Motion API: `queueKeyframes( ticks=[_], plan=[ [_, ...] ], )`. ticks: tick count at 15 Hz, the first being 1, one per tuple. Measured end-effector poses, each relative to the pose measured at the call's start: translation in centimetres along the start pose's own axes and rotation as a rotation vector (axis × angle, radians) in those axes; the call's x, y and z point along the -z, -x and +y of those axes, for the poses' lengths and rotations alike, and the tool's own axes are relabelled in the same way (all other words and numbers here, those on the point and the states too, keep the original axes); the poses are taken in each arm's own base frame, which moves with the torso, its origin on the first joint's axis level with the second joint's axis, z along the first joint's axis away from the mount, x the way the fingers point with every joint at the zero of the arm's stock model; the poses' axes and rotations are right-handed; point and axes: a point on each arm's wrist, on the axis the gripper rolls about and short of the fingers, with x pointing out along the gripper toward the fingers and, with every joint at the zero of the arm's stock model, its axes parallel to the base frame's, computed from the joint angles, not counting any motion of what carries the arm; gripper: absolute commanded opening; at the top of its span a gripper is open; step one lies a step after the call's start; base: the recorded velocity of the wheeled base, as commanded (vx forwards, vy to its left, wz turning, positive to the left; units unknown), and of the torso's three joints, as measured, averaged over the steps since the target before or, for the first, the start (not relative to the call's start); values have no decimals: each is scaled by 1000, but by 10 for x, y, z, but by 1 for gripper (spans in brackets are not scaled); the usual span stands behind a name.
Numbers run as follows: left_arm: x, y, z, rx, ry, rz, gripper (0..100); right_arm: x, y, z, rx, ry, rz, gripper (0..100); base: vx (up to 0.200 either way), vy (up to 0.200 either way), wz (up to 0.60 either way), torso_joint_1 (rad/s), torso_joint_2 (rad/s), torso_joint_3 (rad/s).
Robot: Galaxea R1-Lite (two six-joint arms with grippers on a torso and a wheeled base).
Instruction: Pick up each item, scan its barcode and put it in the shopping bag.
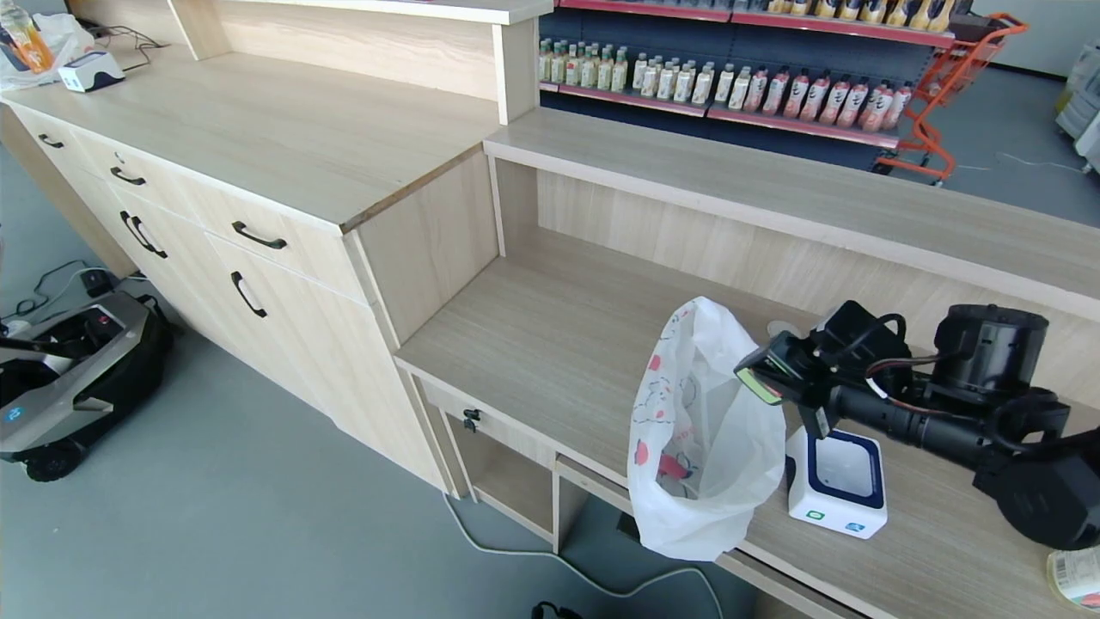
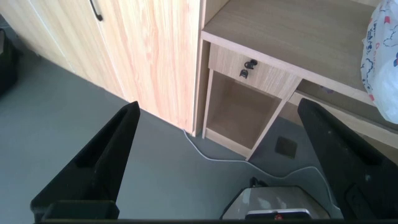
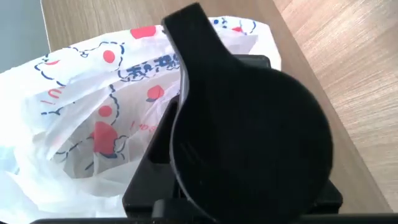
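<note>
Right end effector (image 3: 208,124) grips a round black item (image 3: 267,149) over the patterned shopping bag (image 3: 81,106) on wooden counter (image 3: 348,56)

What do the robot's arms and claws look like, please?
The right arm is matte black: a slim tube between bulky cylindrical joint housings, with thin black and reddish cables looped near the wrist. The left claw has two flat black wedge-shaped fingers tapering to their tips.

Wooden counter (image 1: 258,129), bottle shelves (image 1: 722,86), orange cart (image 1: 932,90), floor cable (image 1: 516,548)
</note>
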Motion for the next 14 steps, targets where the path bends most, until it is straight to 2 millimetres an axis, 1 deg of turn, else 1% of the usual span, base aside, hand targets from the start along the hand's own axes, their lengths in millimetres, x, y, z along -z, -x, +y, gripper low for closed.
queueKeyframes(
  ticks=[2,5,7,11,14],
  plan=[
    [0,0,0,-1,0,0,100,16,-16,4,-26,-35,39,0,0,0,0,0,0,0],
    [0,0,0,-1,0,0,100,31,-38,6,-46,-71,56,0,0,0,0,0,0,0],
    [0,0,0,-1,0,0,100,40,-49,8,-53,-119,71,0,0,0,0,0,0,0],
    [0,0,0,-1,0,0,100,52,-66,12,-62,-184,73,0,0,0,0,0,0,0],
    [0,0,0,-1,0,-1,100,56,-78,11,-52,-228,52,0,0,0,0,0,0,0]
  ],
)
